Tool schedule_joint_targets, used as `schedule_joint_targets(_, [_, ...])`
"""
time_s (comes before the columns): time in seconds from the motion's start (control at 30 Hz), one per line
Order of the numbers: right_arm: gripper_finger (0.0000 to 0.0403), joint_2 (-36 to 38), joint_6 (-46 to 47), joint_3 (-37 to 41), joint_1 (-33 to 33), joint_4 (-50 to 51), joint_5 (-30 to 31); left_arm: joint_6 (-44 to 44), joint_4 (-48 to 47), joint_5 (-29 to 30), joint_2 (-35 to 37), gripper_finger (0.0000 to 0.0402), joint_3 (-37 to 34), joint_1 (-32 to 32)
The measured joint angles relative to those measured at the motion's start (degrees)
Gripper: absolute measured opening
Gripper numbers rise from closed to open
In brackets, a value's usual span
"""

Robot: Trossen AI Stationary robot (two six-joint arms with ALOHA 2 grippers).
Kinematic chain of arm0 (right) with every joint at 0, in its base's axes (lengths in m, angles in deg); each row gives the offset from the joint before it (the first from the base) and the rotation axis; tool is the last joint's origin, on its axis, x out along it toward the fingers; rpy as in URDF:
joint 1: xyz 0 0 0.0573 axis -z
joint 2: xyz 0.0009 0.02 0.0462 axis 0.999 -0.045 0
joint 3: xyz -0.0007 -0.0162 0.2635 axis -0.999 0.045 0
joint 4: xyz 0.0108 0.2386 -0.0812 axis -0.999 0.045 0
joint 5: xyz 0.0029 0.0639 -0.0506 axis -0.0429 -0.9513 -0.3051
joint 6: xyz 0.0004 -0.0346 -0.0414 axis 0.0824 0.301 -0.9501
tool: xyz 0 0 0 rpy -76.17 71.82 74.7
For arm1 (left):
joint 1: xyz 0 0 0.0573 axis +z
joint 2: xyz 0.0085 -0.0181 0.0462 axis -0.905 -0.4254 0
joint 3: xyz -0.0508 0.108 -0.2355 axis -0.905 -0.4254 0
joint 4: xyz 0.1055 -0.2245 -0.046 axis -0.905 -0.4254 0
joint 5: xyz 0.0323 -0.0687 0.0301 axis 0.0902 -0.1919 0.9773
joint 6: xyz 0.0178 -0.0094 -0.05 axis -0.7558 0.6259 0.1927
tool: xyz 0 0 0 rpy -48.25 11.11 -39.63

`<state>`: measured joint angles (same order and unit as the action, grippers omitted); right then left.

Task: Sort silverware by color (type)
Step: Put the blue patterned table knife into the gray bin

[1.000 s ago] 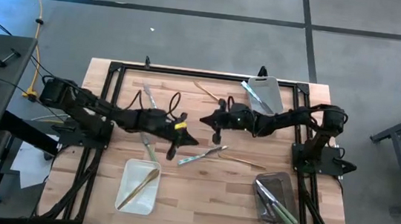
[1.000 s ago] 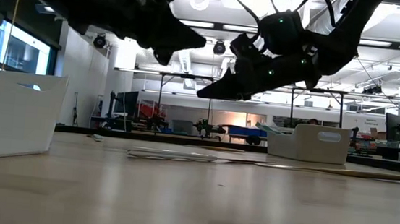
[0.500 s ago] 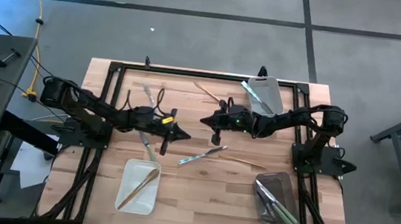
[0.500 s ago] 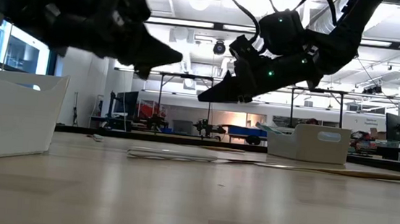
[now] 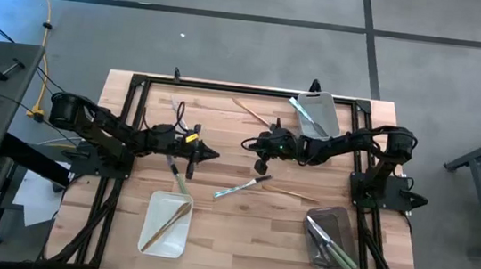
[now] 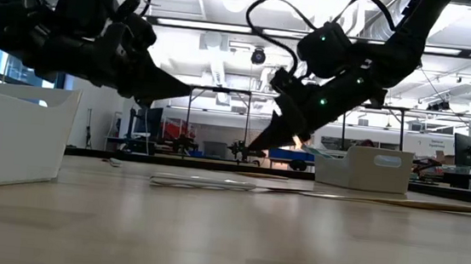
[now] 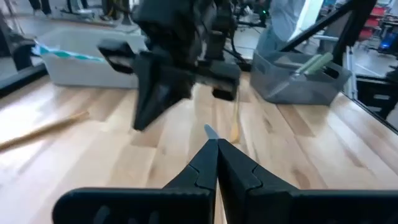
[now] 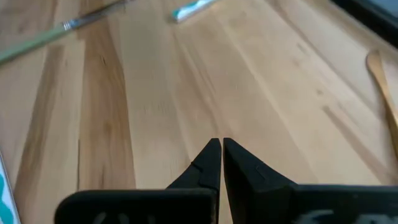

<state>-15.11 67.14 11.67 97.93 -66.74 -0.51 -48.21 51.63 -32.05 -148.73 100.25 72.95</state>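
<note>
On the table (image 5: 239,233), you had the sorting partly done. The white tray (image 5: 149,223) near the front left held one gold piece (image 5: 168,224). The grey tray (image 5: 339,224) at the front right held several green pieces (image 5: 329,244). The far white tray (image 5: 326,108) held a blue piece (image 5: 308,116), lying across its rim.

Some silverware was not yet sorted. A blue piece with a silver end (image 5: 242,187) lay in the middle of the table, and a thin gold one (image 5: 292,194) lay just beside it, toward the right. Another gold piece (image 5: 250,110) lay near the far edge. A green piece (image 5: 178,175) lay just beyond the front left tray, partly under your left arm. I judged that at least four pieces were left, so you were perhaps about half way; I could not count exactly what was in the trays.

Your left gripper (image 5: 210,155) hung over the table left of the middle, with its jaws together and nothing between them. Your right gripper (image 5: 259,166) hung a little above the table, near the loose blue piece, also with its jaws together and empty. In the right wrist view only bare wood was directly before the right gripper (image 8: 221,146). The jaws had to open before you could take the next piece.
</note>
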Motion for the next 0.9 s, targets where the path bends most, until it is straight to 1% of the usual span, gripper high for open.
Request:
schedule_joint_targets(0.13, [0.0000,0.7,-0.1,0.0,0.0,4.0,0.0,-2.2,0.9,0.0,0.0,0.0000,0.0,2.1])
schedule_joint_targets(0.3, [0.0000,2.6,2.6,0.0,1.0,8.9,0.1,-1.9,0.1,-0.8,0.0,0.0000,0.0,4.4])
schedule_joint_targets(0.47, [0.0000,2.6,2.3,0.0,1.1,9.0,0.0,0.6,0.1,-0.9,0.0,0.0000,0.4,6.5])
schedule_joint_targets(0.5, [0.0000,2.6,2.2,0.0,1.1,8.4,-0.7,0.6,0.2,-0.8,0.0,0.0000,0.4,6.7])
schedule_joint_targets(0.6, [0.0001,2.6,2.6,-1.9,0.9,8.2,-5.4,0.4,-0.3,-0.9,0.0,0.0000,0.4,7.2])
schedule_joint_targets(0.67, [0.0002,2.6,1.6,-3.7,-0.4,9.2,-6.8,0.5,-1.1,-0.9,0.0,0.0000,0.4,7.3])
schedule_joint_targets(0.77, [0.0016,2.6,-0.7,-6.7,-3.3,12.9,-6.7,-0.3,-1.7,-0.7,0.0,0.0000,0.4,7.3])
schedule_joint_targets(0.9, [0.0061,2.6,-1.6,-12.0,-5.9,19.0,-5.5,-1.5,-1.1,0.5,0.0,0.0000,0.4,7.3])
